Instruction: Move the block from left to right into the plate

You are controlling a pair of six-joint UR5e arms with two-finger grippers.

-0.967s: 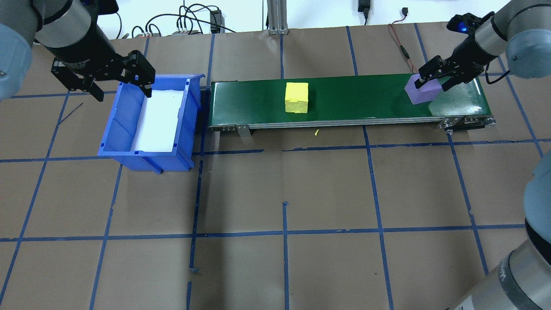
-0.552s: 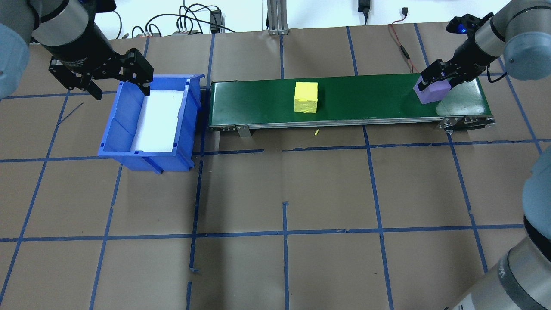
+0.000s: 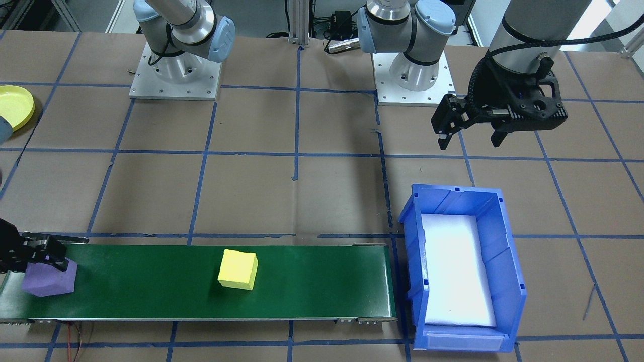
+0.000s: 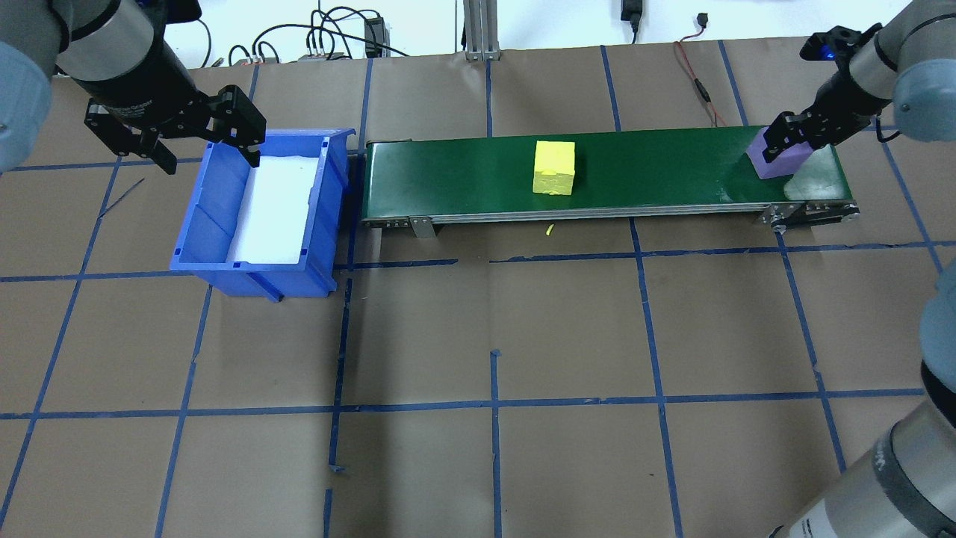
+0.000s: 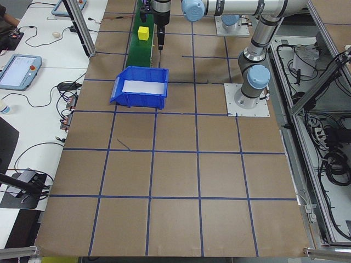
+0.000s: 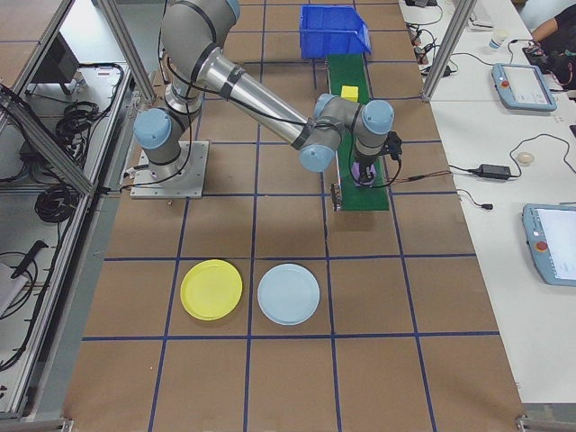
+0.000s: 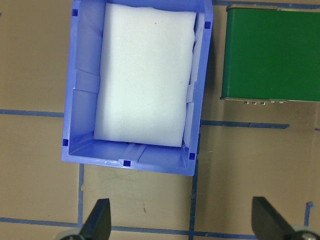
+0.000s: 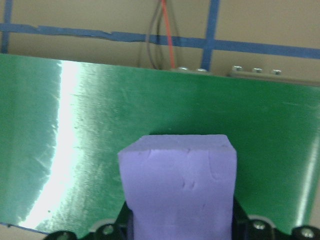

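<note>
My right end effector (image 4: 786, 142) grips the purple block (image 4: 777, 161) at the right end of the green conveyor belt (image 4: 635, 175). A yellow block (image 4: 554, 167) sits mid-belt. My left end effector (image 4: 205, 146) hangs spread wide above the blue bin (image 4: 224, 217). The yellow plate (image 6: 211, 289) lies on the table (image 6: 288, 378), well apart from the belt.

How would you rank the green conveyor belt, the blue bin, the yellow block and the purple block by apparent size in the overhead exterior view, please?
1. green conveyor belt
2. blue bin
3. yellow block and purple block: about alike. The right gripper covers part of the purple one, so I won't rank them.
</note>
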